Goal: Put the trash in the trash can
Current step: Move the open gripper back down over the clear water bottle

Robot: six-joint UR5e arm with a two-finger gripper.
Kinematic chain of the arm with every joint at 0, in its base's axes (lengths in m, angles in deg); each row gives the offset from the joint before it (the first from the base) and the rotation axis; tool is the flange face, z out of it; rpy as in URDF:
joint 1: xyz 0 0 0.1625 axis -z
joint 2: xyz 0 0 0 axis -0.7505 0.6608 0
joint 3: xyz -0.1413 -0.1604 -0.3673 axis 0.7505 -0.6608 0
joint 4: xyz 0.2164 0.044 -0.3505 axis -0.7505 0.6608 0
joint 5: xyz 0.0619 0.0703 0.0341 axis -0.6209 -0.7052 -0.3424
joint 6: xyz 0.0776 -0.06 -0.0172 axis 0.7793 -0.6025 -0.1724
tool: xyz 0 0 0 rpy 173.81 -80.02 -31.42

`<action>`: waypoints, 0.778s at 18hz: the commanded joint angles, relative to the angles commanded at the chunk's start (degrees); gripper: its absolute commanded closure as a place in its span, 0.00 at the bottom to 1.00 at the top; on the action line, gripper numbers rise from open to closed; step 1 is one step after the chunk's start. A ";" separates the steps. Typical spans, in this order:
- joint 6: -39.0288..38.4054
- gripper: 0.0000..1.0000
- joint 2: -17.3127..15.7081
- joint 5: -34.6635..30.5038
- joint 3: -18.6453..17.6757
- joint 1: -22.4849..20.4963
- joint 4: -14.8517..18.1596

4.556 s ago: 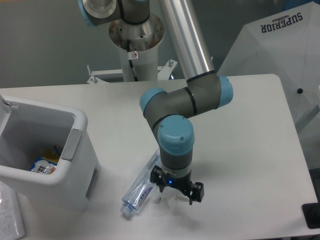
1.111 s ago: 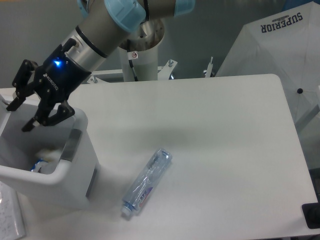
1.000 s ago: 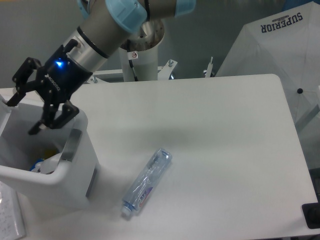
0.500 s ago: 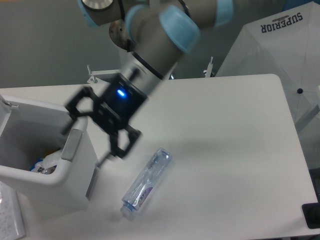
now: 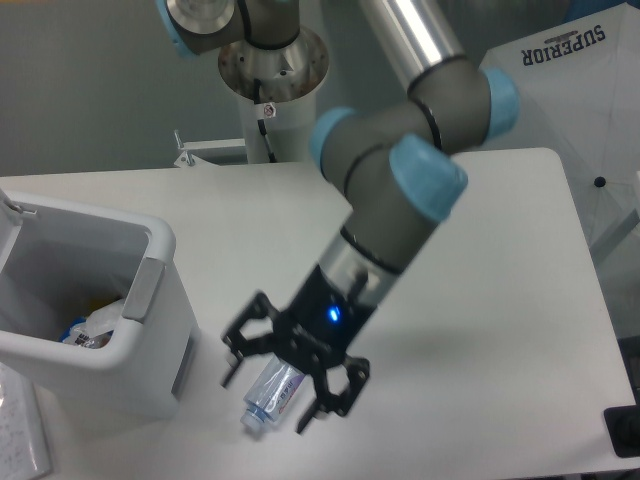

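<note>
A clear plastic bottle [image 5: 270,396] with a blue-purple label lies on the white table near the front edge, mostly covered by my gripper. My gripper [image 5: 266,398] hangs high over it, open, one finger seen on each side of the bottle's lower end; the fingers are well clear of it. The white trash can [image 5: 160,300] stands at the left with a grey tab on its right wall. Inside it a wad of clear plastic [image 5: 103,320] rests on some colourful wrappers.
The arm's base column [image 5: 270,110] rises at the back of the table. A white umbrella-like cover [image 5: 560,110] stands past the right edge. A sheet of paper [image 5: 20,430] lies at the front left, and a dark object [image 5: 625,430] at the front right corner.
My gripper, which held the wad over the bin and let it drop inside, has swung right and up from beside the bin to high above the bottle. The bottle has not moved.
</note>
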 joint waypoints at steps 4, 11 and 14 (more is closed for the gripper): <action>0.35 0.00 3.86 -10.10 2.72 3.42 5.70; 0.35 0.00 7.39 -19.00 4.84 8.53 13.09; 0.44 0.00 8.18 -22.15 4.84 10.46 14.42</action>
